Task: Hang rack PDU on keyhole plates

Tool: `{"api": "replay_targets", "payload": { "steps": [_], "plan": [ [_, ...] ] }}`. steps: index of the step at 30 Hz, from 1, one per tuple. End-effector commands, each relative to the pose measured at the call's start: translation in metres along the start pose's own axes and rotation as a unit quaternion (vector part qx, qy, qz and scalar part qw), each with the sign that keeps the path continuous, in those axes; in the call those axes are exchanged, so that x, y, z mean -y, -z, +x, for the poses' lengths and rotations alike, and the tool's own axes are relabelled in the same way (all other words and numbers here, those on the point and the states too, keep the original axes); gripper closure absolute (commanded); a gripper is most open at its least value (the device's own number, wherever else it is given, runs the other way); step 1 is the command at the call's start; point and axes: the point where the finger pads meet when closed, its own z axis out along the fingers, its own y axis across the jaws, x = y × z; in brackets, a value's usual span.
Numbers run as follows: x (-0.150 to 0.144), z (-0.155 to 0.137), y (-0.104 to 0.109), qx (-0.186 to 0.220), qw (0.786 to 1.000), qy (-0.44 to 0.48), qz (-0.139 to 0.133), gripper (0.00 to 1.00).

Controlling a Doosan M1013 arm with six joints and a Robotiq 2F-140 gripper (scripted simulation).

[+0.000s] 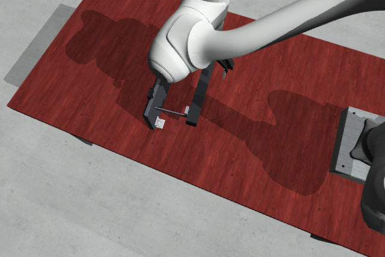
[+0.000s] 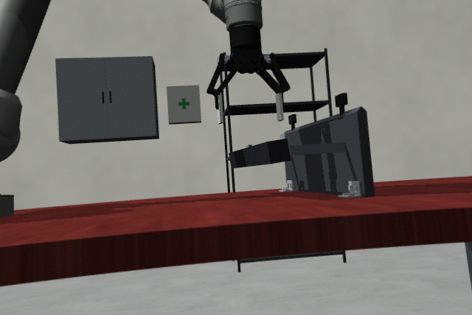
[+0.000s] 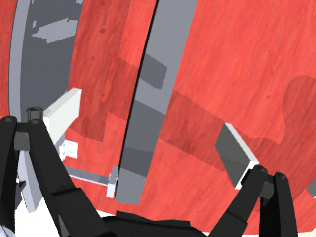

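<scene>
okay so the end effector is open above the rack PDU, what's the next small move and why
Probably lift the end effector a little higher and hold off to check. Its fingers stand wide apart with nothing between them, above the rack PDU, which hangs alongside the back panel. The buttons cannot be seen, so seating in the keyhole plates is unconfirmed.

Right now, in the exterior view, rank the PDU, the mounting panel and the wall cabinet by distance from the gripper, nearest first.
1. PDU: just below the open gripper.
2. Mounting panel: lower right, standing on the table.
3. Wall cabinet: left, on the back wall.
</scene>
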Motion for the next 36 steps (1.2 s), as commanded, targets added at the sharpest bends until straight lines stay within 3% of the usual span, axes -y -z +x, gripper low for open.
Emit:
{"api": "replay_targets", "payload": {
  "steps": [1,10,25,36],
  "plan": [
    [-0.004,0.000,0.000,0.000,1.000,0.000,0.000,0.00],
    [-0.024,0.000,0.000,0.000,1.000,0.000,0.000,0.00],
    [-0.094,0.000,0.000,0.000,1.000,0.000,0.000,0.00],
    [-0.122,0.000,0.000,0.000,1.000,0.000,0.000,0.00]
  ]
}}
